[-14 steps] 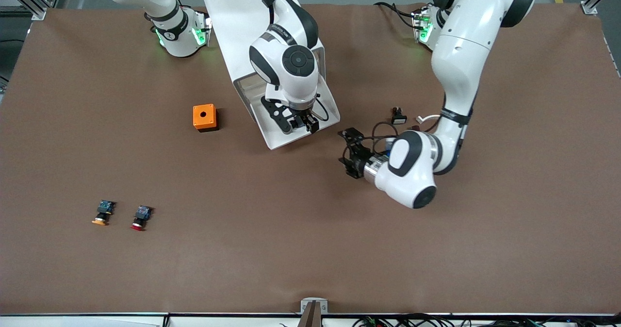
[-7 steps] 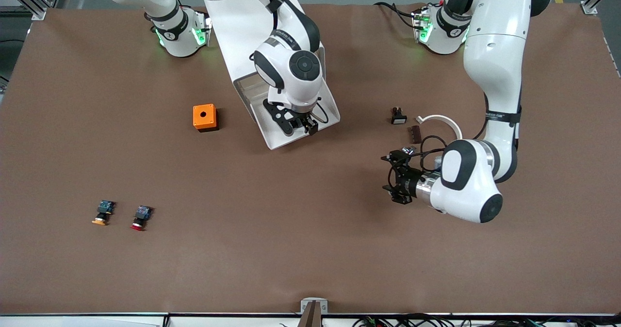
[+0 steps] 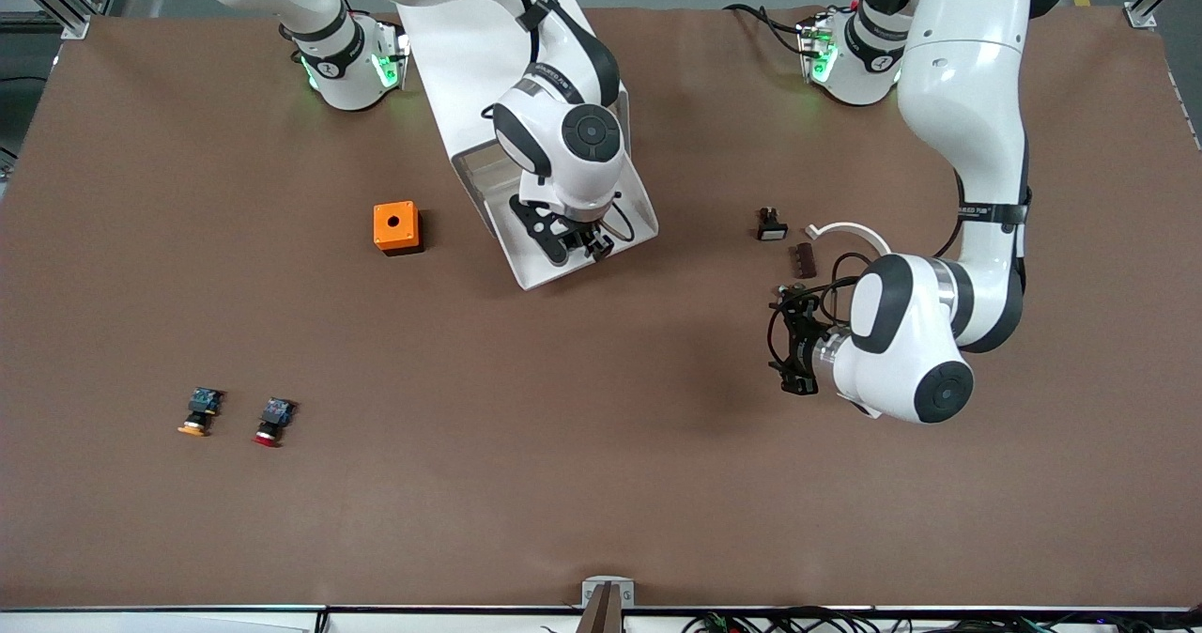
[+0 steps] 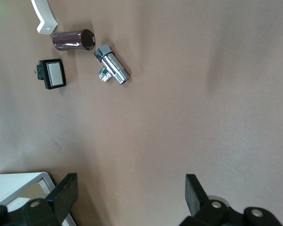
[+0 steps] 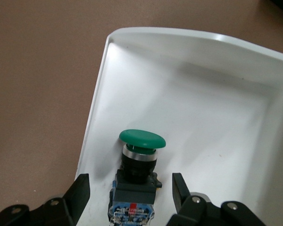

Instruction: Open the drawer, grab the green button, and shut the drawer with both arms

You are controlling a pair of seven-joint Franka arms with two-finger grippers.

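- Button (image 5: 137, 176) is lying in the pulled-out drawer (image 3: 631, 203).
- Right gripper (image 5: 129, 195) is straddling the button, fingers apart, not gripping it.
- Left gripper (image 3: 793, 347) is hovering wide open and empty over bare table (image 3: 601, 483).

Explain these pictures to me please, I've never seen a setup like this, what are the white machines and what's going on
Two white robot arms stand at a brown table. The wide picture looks down from a camera facing them; the other two come from cameras on each arm's wrist.

The right arm's tool is down in the open drawer, a white tray pulled out of its cabinet. Its fingers stand on either side of the green button, not yet touching it.

The left arm's tool hangs open over bare table, waiting, holding nothing.

Also on the table: an orange box, an orange-capped button beside a red-capped button, and near the left arm a square white switch, a dark cylinder, a metal fitting and a white curved piece.
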